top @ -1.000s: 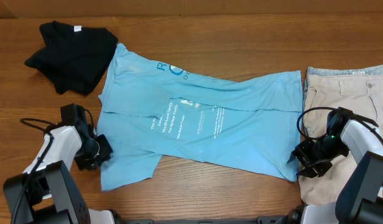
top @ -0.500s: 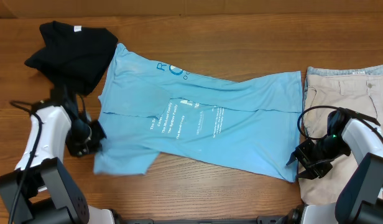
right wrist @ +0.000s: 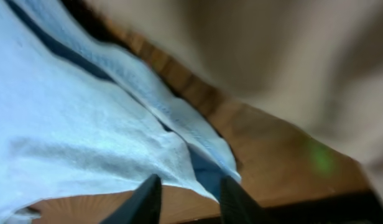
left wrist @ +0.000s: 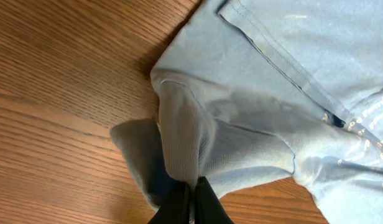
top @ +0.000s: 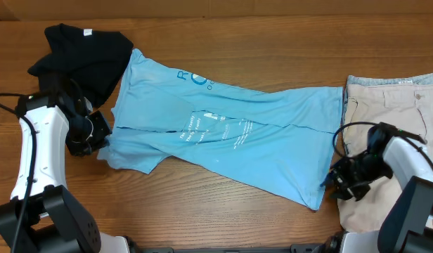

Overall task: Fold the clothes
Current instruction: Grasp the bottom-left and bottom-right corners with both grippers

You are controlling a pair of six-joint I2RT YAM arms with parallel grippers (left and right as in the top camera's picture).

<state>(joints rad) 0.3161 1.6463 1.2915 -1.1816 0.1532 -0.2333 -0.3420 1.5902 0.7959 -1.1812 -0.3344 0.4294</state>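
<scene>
Overhead view: looked down on a brown wooden table (top: 273, 42) with long, straight grain. Found a light blue T-shirt (top: 273, 147) spread across the middle, of soft creased cotton, with white lettering near its centre and dark-blue lettering toward the far side. Found a crumpled black garment (top: 83, 53) at the far left, against the shirt's far-left edge. Found beige shorts (top: 406, 105) lying flat at the right, just beside the shirt's hem. Caught the left gripper (top: 97, 133) at the shirt's left end, pressed together and pinching a bunched, ribbed fold of blue cloth raised above the wood. Caught the right gripper (top: 336, 184) at the shirt's near-right corner, spread to either side of the stitched hem. Blurred there, so could not tell whether touching the cloth.
</scene>
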